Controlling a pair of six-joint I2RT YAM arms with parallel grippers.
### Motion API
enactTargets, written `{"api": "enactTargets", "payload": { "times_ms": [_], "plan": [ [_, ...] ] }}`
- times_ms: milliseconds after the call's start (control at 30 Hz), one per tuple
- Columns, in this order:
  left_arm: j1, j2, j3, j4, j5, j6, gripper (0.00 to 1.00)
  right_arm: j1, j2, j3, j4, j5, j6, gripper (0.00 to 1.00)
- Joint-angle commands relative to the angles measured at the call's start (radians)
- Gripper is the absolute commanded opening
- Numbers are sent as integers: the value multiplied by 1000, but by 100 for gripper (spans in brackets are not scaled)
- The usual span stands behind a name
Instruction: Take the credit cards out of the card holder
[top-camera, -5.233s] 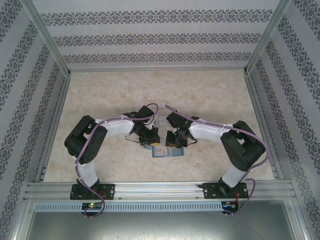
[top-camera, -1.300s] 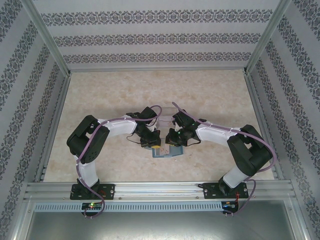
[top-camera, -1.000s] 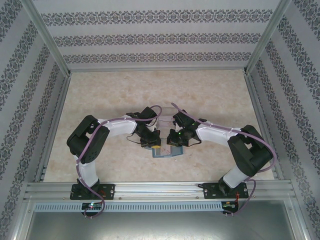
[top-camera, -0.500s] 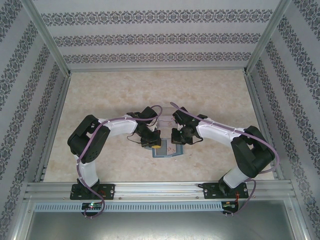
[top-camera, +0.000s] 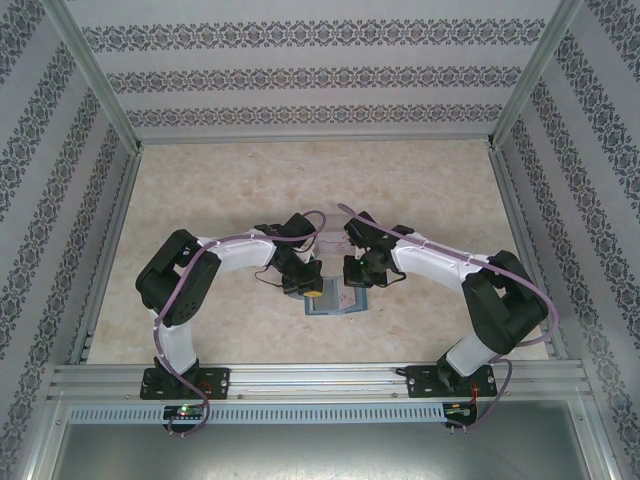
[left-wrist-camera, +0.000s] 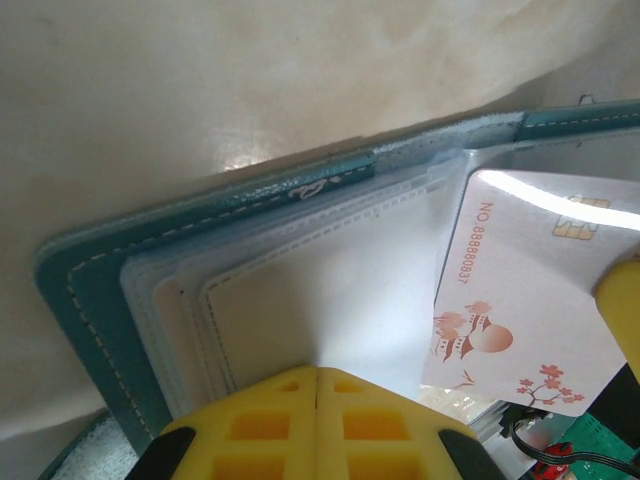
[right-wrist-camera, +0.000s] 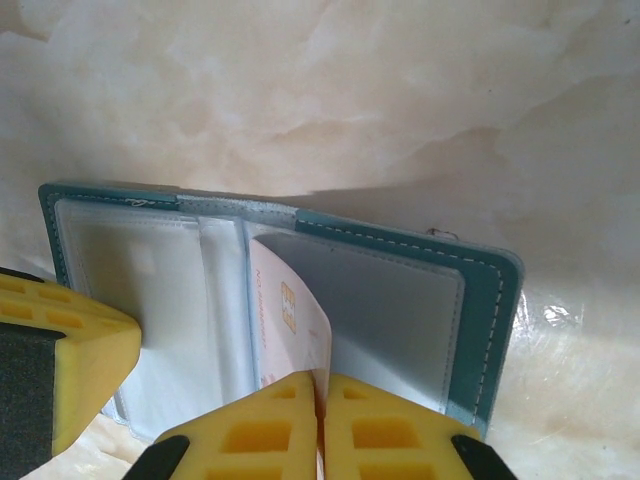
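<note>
Jaws on both sides are closed: your left gripper (left-wrist-camera: 317, 372) meets tip to tip over the clear sleeves (left-wrist-camera: 300, 300), and your right gripper (right-wrist-camera: 321, 378) pinches one card edge. On the marbled table (top-camera: 420, 190), the card holder (right-wrist-camera: 400, 290) lies open between your arms, with the credit card (left-wrist-camera: 510, 290) tilted up from it (chip showing).

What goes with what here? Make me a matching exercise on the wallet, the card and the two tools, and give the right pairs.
Column one:
1. wallet
2. card
3. left tool
4. right tool

Column two:
A. shut on the card's edge
B. white with pink blossoms
C. spread open on the table
D. shut at the clear sleeves

Pairs: 1-C, 2-B, 3-D, 4-A
</note>
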Motion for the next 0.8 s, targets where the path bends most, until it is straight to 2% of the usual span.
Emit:
{"api": "enactTargets", "payload": {
  "times_ms": [0,500,767],
  "plan": [
    [-14,23,9,-50,-30,21,0,-14,30,14,-75,76,-26,8],
    [-14,10,22,-59,-31,24,2,-14,-31,-17,-14,-42,39,17],
    [-15,-4,31,-76,-39,31,3,-14,-63,-43,5,-93,62,18]
  ]
}}
